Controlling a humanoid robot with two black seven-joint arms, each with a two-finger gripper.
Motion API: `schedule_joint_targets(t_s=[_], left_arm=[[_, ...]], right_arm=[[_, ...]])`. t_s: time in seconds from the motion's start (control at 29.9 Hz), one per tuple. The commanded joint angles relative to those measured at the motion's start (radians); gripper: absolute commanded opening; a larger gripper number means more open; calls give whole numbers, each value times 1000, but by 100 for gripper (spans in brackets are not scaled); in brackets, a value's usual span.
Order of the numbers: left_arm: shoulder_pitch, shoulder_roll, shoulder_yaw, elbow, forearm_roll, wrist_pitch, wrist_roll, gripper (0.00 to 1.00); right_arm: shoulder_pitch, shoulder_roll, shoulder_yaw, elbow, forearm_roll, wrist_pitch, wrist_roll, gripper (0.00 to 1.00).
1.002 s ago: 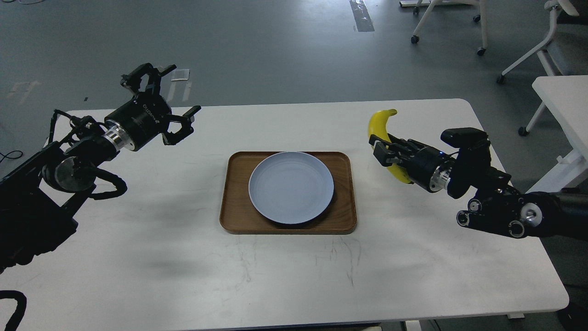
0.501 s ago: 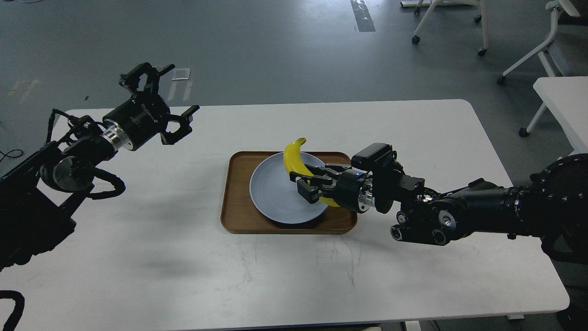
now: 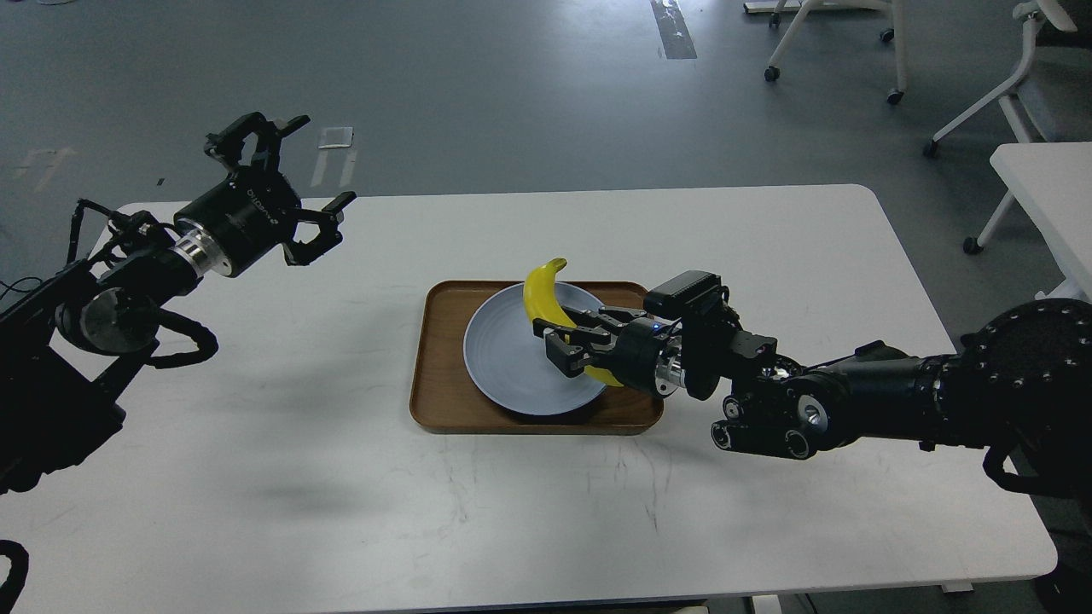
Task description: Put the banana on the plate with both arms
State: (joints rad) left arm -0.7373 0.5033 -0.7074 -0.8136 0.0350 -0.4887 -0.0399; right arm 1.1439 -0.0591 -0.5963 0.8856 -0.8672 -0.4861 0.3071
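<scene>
The banana (image 3: pixel 546 298) was held by the right gripper (image 3: pixel 570 341), whose jaws were closed around the middle of the fruit. The banana was seen over the right part of the plate (image 3: pixel 503 358), with its upper tip pointing to the far side and its lower end hidden partly behind the black fingers (image 3: pixel 559 350). Whether the lower end was touching the plate could not be told. The plate was placed on a brown wooden tray (image 3: pixel 439 375), and the tray was laid near the middle of the white desk (image 3: pixel 341 477). The right arm (image 3: pixel 853 401) was stretched from the right edge of the view toward the tray, low over the desk.

The left gripper (image 3: pixel 277 188) was kept well apart from the tray, above the far left part of the desk. Its jaws were spread wide and nothing was held in them. The left arm (image 3: pixel 119 290) was seen entering from the left edge.

Behind the desk a grey floor (image 3: pixel 512 85) was visible, and on the far right some white chairs on wheels (image 3: pixel 990 85) and the corner of a second white table (image 3: pixel 1049 188) were seen.
</scene>
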Motion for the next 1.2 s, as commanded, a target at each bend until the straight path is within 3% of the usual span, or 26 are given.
schedule_joint_targets(t_s=[0.0,0.03,0.13,0.43,0.57,0.77,0.87,1.0,1.17], left_arm=[[-1,9,-1,-4,0,0,0,98],[1,11,-1,-5,-1,0,0,98],[1,23,-1,-12,-1,0,0,98],[12,29,-1,-30,-1,0,0,98],[13,17,-1,-30,-3,0,0,98],[13,-26,-18,-18,-14,0,-2,98],[13,-43,-20,-16,-14,0,-2,98],[13,-63,-20,-16,-14,0,-3,98],[24,-68,-20,-16,-14,6,-3,98]], right_arm=[[2,24,39,1,7,-2,-5,86],[4,31,47,4,7,-2,-6,93],[11,28,46,10,7,-2,-9,99],[63,-88,76,52,7,-3,-9,99],[59,-166,249,55,51,-3,-9,99],[25,-245,502,137,356,11,-9,98],[1,-277,588,191,515,58,-9,98],[-78,-311,798,245,813,223,-19,99],[-115,-332,857,246,921,299,-34,100]])
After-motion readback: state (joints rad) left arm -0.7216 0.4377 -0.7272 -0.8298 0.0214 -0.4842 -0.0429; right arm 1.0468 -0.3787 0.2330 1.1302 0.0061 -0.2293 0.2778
